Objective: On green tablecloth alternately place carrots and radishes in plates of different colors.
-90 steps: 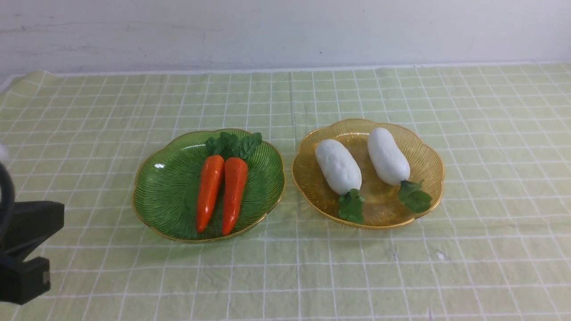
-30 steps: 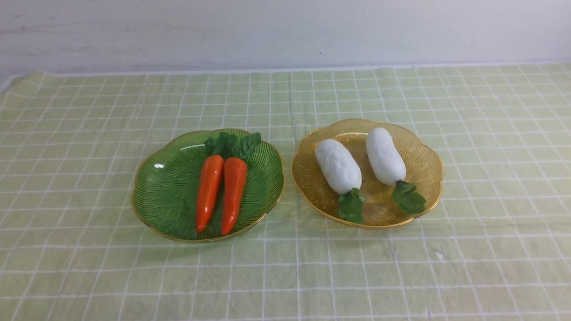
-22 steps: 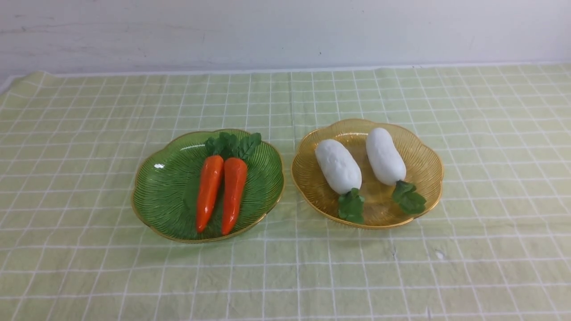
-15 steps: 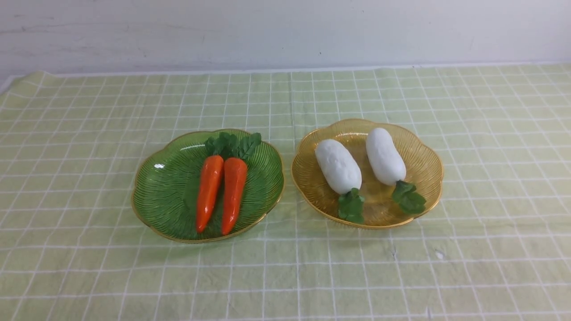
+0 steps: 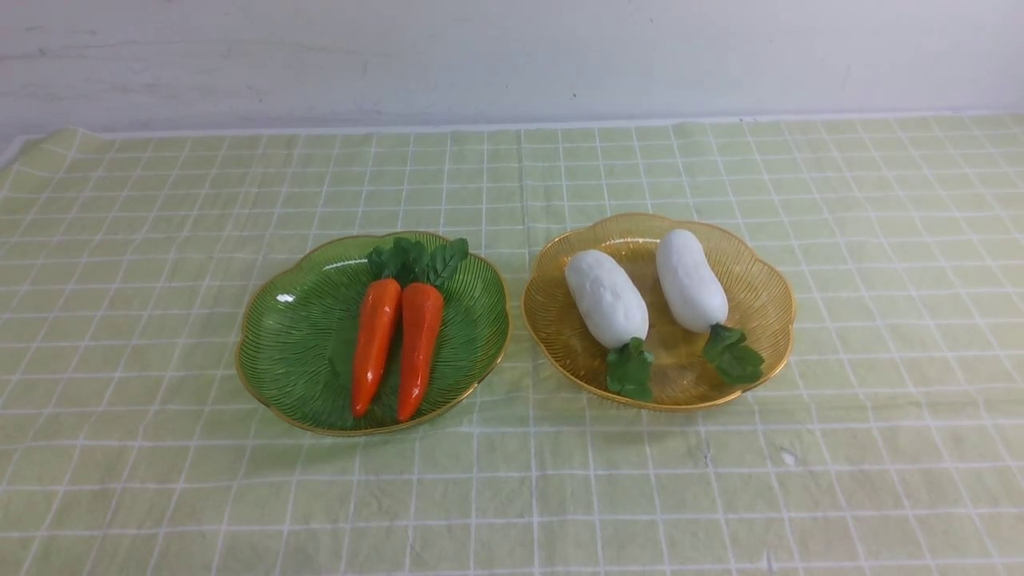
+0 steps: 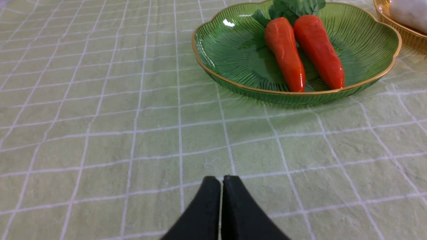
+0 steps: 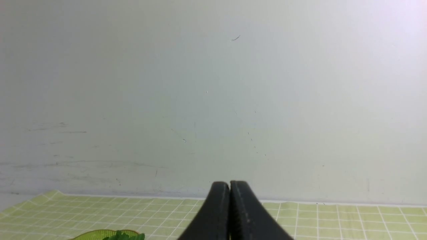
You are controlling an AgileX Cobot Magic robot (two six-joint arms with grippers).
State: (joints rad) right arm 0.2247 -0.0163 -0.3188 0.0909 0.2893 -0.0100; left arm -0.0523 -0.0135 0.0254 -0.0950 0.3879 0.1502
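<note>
1. Left gripper (image 6: 217, 181) and right gripper (image 7: 229, 186): dark, tapering fingers, together on each.
2. Carrots (image 5: 376, 344): two, glossy orange, pointed, with dark leafy tops; they lie in the green plate (image 5: 292, 376), left of centre in the front view; ribbed, translucent, scalloped, gold-rimmed.
3. Radishes (image 5: 608, 300): two, matte white, stubby, green-tufted; in the amber plate (image 5: 544, 336), right of centre; likewise ribbed and scalloped.
4. Beneath, the pale green tablecloth (image 5: 480, 496), white-gridded, slightly wrinkled; at the top of the frame, a scuffed pale wall (image 5: 480, 64).

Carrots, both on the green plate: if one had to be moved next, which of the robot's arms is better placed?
Probably the left: its wrist view shows both carrots, while the right wrist view shows mostly wall.
</note>
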